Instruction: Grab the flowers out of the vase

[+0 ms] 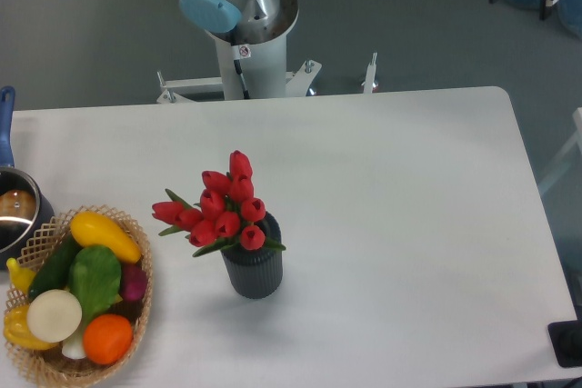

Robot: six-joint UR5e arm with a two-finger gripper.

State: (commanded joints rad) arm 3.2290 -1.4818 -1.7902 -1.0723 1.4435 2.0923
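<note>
The flowers (223, 208), a bunch of red tulip buds with green leaves, stand in the vase (253, 270), a small dark grey ribbed cylinder near the front middle of the white table (409, 188). The buds lean up and to the left from the vase's mouth. The stems are hidden inside the vase. The arm's base and lower joints (238, 6) show, behind the table's far edge. The gripper is partly in view at the top right.
A wicker basket (55, 365) with several coloured vegetables sits at the front left corner. A steel pot with a blue handle (11, 197) is at the left edge behind it. A dark object (568, 344) sits at the front right corner.
</note>
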